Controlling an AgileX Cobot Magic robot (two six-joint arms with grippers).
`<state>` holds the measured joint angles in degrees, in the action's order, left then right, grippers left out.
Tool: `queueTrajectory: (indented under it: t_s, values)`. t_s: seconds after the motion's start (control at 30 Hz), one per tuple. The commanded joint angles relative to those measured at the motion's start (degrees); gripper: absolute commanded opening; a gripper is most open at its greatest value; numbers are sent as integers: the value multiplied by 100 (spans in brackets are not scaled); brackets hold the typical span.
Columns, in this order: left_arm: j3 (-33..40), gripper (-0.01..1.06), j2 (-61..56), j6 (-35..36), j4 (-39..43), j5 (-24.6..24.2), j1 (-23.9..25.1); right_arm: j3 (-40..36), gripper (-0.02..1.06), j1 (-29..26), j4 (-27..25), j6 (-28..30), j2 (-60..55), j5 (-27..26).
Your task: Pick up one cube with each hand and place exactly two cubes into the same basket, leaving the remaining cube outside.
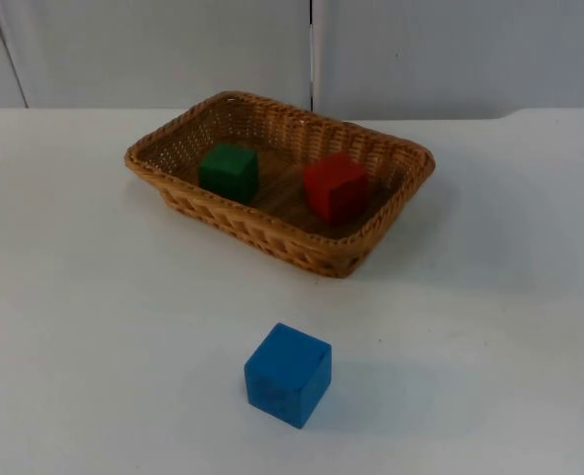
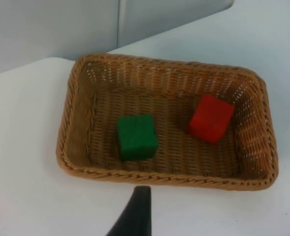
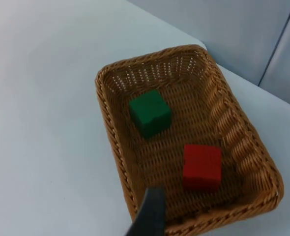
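Observation:
A woven wicker basket (image 1: 391, 142) sits at the back middle of the table. Inside it, a green cube (image 1: 229, 171) rests on the left and a red cube (image 1: 335, 186) on the right, apart from each other. A blue cube (image 1: 287, 374) stands on the table in front of the basket. My left gripper (image 2: 137, 211) hangs raised beside the basket (image 2: 164, 178), on the side near the green cube (image 2: 137, 137), with the red cube (image 2: 211, 118) farther off. My right gripper (image 3: 150, 214) hangs raised well short of the basket, nearer the red cube (image 3: 201, 166); the green cube (image 3: 150, 113) lies beyond.
The white table top (image 1: 94, 327) spreads open around the basket and the blue cube. A grey partition wall (image 1: 450, 49) closes the far edge.

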<state>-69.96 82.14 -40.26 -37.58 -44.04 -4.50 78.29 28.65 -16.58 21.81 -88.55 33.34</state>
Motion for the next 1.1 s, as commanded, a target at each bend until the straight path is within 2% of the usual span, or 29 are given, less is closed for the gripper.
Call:
queueTrajectory:
  t_s: [0.0, 0.33, 0.6, 1.07]
  values:
    - [157, 89, -245, 23, 15, 101, -6, -228, 75, -11, -19, -14, 217, -167]
    - [882, 89, -1083, 72, -24, 333, -6, -1168, 75, -11, -42, -14, 1004, -404]
    - [1634, 89, -1713, 133, -208, 901, -6, -1848, 75, -11, -42, -140, 1810, -437]
    - [1660, 89, -2711, 205, -97, 527, -6, -2494, 75, -11, -42, -140, 3334, -438]
